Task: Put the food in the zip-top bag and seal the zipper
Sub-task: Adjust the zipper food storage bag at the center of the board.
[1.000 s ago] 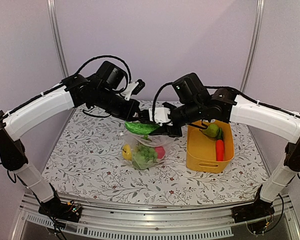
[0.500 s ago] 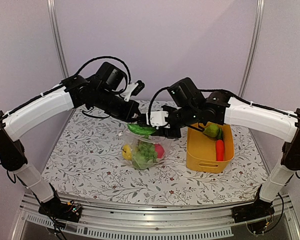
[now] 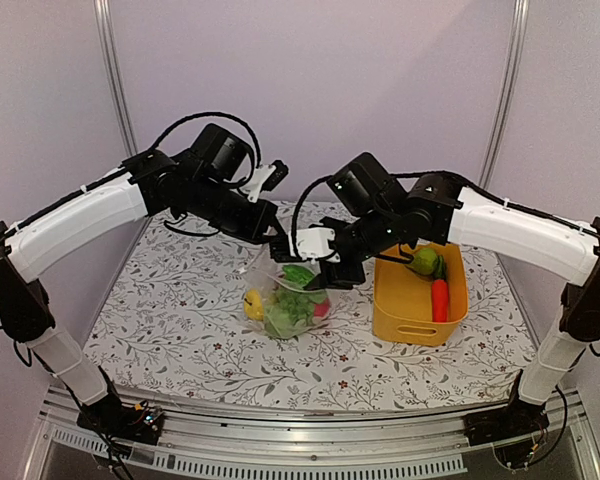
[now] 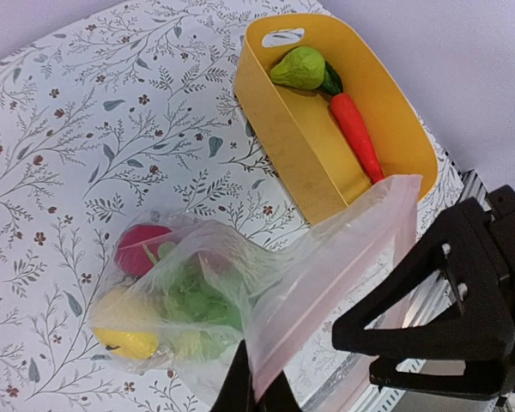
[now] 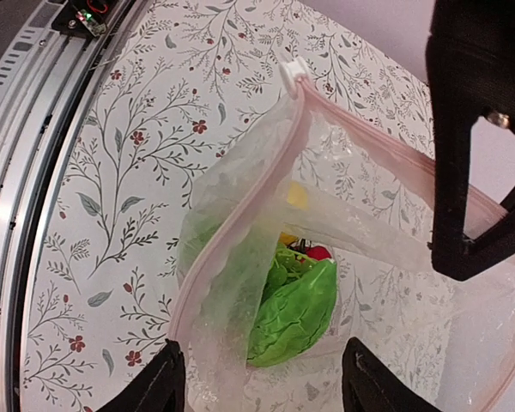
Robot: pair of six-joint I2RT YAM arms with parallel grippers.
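Pinching the rim of the clear crinkly zip-top bag, your left gripper, right gripper spread above its mouth, food inside blurred by wrinkles, one green pear, one red-orange carrot in the yellow plastic basket beside it

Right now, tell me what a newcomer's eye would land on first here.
The clear bag mid-table, held up by its edge in the shut left gripper, with green, yellow and red food inside. The right gripper hangs open over its mouth. At right, a yellow basket holds a pear and a carrot.
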